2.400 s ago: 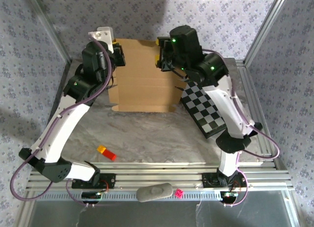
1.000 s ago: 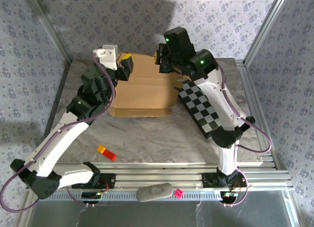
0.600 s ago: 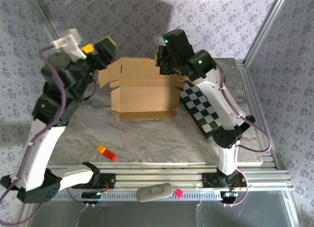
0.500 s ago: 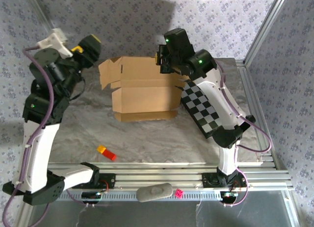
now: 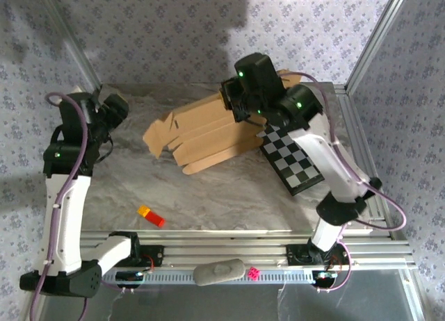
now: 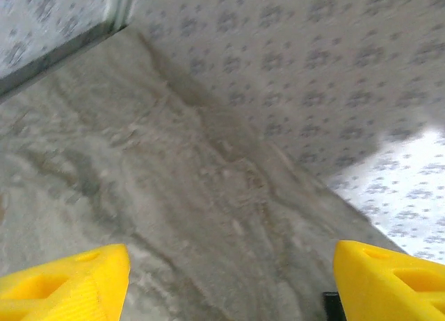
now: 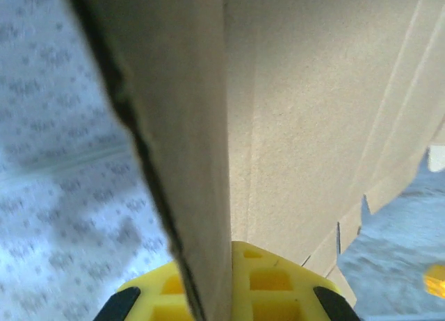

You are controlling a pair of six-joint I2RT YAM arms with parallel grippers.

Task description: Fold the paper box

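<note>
Above the marbled tabletop [image 5: 208, 189] hangs the flattened paper box [image 5: 208, 130], edge clamped in the right gripper [image 5: 233, 105]; left gripper [image 5: 115, 109] hangs well apart, jaws spread, and probably should approach a flap next.

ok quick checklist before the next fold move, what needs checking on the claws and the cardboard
1. right claw shut on an edge of the paper box: ok
2. left claw open and empty: ok
3. left claw close enough to help fold: not ok, it hangs off to the left, apart from the box
4. box held square: not ok, it hangs skewed with flaps splayed to the left
5. checkered board free of the box: cannot tell, the right arm covers where they meet
6. orange block out of the way: ok, near the front, apart from the box
</note>
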